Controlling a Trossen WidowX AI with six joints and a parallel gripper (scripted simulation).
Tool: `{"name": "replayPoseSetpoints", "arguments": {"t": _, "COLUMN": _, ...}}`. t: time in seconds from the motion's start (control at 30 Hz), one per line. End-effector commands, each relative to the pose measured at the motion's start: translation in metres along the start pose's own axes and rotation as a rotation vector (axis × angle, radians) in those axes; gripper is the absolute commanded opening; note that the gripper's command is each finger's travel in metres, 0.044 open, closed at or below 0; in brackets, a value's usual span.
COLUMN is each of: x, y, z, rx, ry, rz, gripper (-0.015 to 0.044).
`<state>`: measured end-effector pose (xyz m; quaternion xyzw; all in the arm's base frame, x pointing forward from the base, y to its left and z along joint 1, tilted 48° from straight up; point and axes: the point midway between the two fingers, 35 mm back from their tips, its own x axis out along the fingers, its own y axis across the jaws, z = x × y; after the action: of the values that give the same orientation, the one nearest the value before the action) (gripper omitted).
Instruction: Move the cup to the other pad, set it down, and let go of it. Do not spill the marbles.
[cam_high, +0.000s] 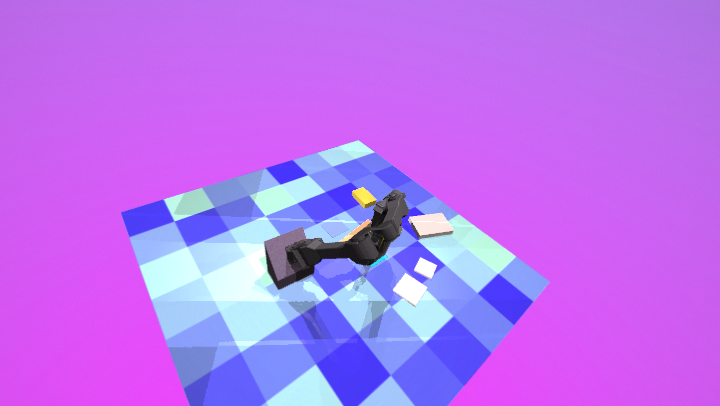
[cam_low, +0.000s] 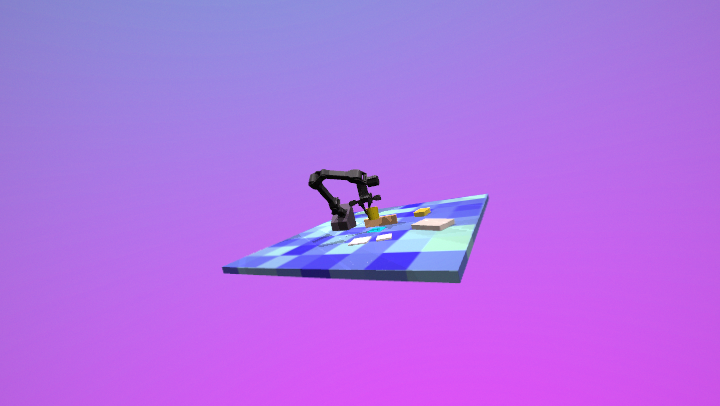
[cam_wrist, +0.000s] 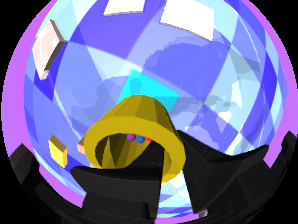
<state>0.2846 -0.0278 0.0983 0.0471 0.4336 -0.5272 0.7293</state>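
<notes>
The yellow cup is off the table, roughly upright. Purple, blue and red marbles show inside it in the wrist view. My gripper is shut on the cup's wall, one finger inside the cup and one outside. In the top view the arm hides most of the cup. The cyan pad lies on the table, partly behind the cup in the wrist view. A flat blue-violet square, apparently the other pad, lies on the far side of the orange-brown block.
The orange-brown block stands low near the cup. A yellow block and a pale pink slab lie farther out. Two white tiles lie beyond the cyan pad.
</notes>
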Motion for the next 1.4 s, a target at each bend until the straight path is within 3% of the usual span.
{"name": "replayPoseSetpoints", "arguments": {"t": 0.0, "x": 0.004, "y": 0.000, "z": 0.000, "rx": -0.004, "ry": -0.006, "rz": 0.002, "gripper": 0.0000}}
{"name": "replayPoseSetpoints", "arguments": {"t": 1.37, "x": 0.059, "y": -0.002, "z": 0.002, "rx": -0.003, "ry": -0.009, "rz": 0.000, "gripper": 0.0000}}
